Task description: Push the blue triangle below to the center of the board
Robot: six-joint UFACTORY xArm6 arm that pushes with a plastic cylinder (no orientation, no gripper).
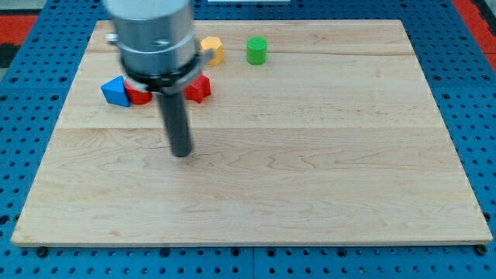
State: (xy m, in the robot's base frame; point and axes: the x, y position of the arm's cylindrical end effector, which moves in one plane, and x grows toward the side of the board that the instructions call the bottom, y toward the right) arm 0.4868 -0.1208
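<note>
The blue triangle (pixel 115 91) lies near the board's upper left, touching a red block (pixel 139 95) on its right. My tip (pixel 181 153) rests on the wooden board (pixel 310 178), below and to the right of the blue triangle, well apart from it. The arm's grey body hides part of the blocks above the tip.
Another red block (pixel 200 87) sits right of the rod. A yellow block (pixel 211 49) and a green cylinder (pixel 256 50) stand near the board's top edge. Blue pegboard surrounds the board.
</note>
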